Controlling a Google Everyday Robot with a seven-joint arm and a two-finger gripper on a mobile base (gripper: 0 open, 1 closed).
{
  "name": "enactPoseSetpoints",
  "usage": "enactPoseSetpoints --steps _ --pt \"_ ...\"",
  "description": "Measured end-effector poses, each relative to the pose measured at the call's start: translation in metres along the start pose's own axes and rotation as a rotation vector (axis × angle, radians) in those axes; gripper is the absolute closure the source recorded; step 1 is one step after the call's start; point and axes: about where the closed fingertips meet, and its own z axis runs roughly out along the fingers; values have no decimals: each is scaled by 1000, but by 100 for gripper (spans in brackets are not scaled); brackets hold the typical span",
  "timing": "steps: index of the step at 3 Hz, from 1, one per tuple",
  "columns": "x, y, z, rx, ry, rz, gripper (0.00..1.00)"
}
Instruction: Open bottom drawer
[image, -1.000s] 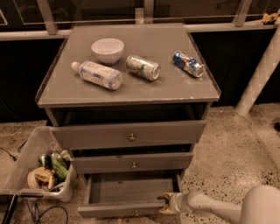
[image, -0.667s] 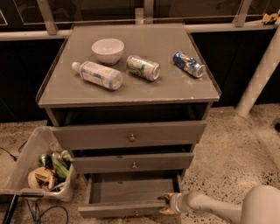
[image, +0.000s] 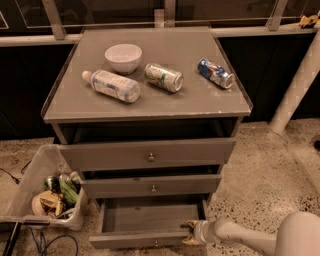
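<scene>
The narrow grey wooden bottom drawer (image: 145, 219) stands pulled out toward the near side from the foot of the grey wooden bench (image: 165, 106), its plain grey inside showing, with the front panel at the lower edge of the view. The robot's pale two-finger hand (image: 192, 233) sits at the right end of that front panel, touching or just beside its corner; it is open. Its white rounded arm (image: 240, 236) reaches in from the near right. Above, the mid-sized grey drawer front (image: 115, 186) and the widest grey drawer front (image: 100, 156) are pushed in, each with a small round knob. On the bench top lie a white round bowl (image: 123, 57), a clear plastic bottle (image: 111, 85) on its side, a green-and-white can (image: 163, 77) and a blue can (image: 215, 73), both lying down. A translucent plastic bin (image: 35, 172) holding mixed items stands on the floor just left of the bench.
</scene>
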Motion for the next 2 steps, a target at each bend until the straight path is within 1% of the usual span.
enactPoseSetpoints --steps 1,2 --pt "0 0 0 0 0 0 13" --pt "0 0 0 0 0 0 14"
